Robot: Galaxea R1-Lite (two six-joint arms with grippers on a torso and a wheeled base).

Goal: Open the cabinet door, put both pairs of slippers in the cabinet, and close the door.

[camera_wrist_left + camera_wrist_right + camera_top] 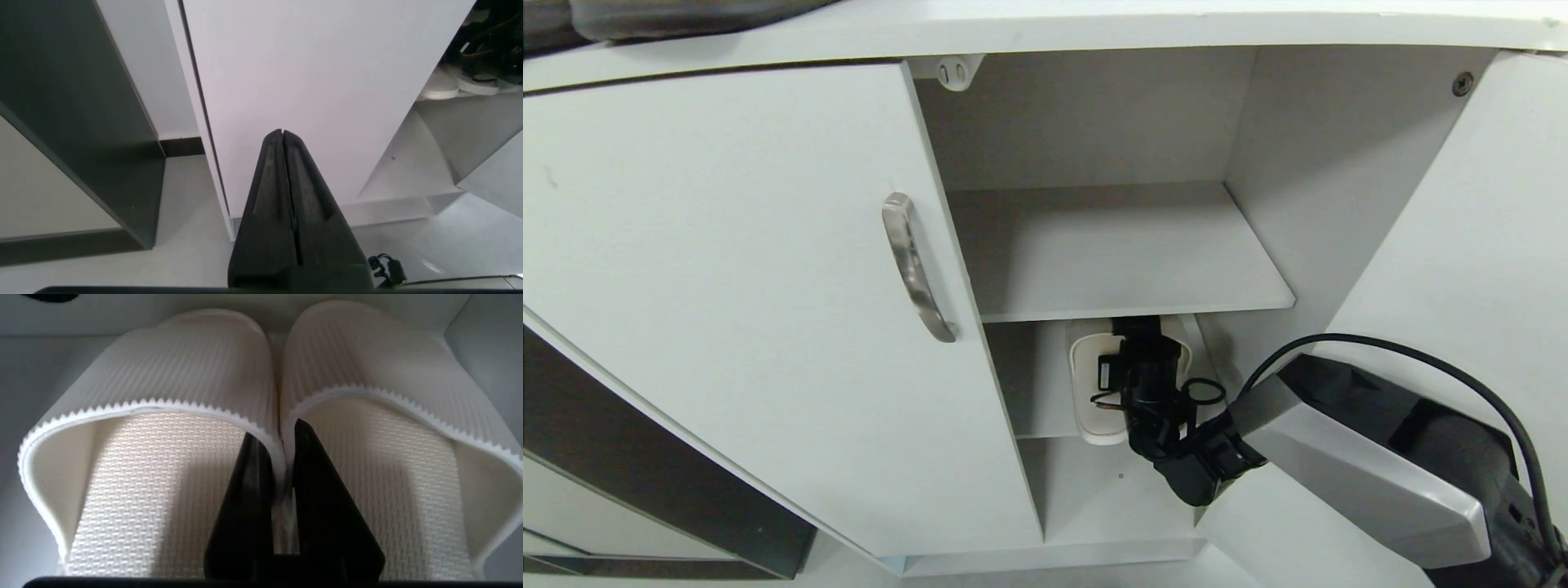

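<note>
A pair of white ribbed slippers (163, 457) lies side by side on the lower shelf inside the cabinet (1086, 392). My right gripper (282, 437) reaches into that compartment and is shut on the slippers' two inner edges, pinched together between its fingers. In the head view the right gripper (1139, 347) sits over the slippers, partly hidden under the upper shelf (1119, 253). The right cabinet door (1486, 245) stands open. My left gripper (283, 139) is shut and empty, low in front of the closed left door (310, 82).
The left door (727, 286) carries a curved metal handle (915, 269). The cabinet's bottom compartment (1111, 498) lies below the slippers. A dark panel (73, 122) stands beside the cabinet, with pale floor (188, 245) at its foot.
</note>
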